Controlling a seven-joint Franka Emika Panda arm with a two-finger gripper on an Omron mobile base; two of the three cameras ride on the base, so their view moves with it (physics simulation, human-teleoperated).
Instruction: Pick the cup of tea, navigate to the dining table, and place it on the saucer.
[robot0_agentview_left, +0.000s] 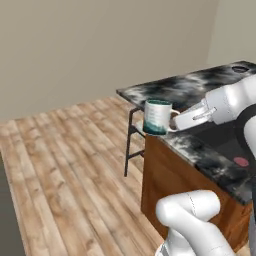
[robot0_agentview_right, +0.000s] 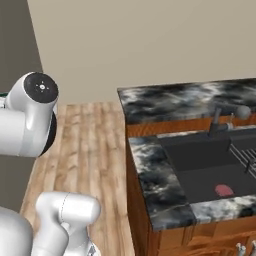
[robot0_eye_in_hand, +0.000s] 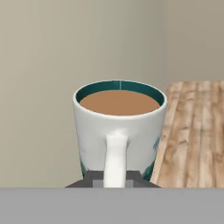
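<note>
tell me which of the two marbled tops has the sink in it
The nearer top, the lower of the two and closest to the robot: the dark sink and faucet are set into it. The farther top behind it shows bare marble.

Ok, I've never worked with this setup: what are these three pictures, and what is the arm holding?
It is a white robot arm on a driving base in a simulated kitchen. Two pictures come from cameras on the base, behind the arm to its left and right. The third looks along the hand itself.

The gripper is shut on the handle of the cup, which is upright and full of brown tea. It is held in the air close in front of the robot, short of the marble island.

The island holds a dark sink with a faucet.
</note>
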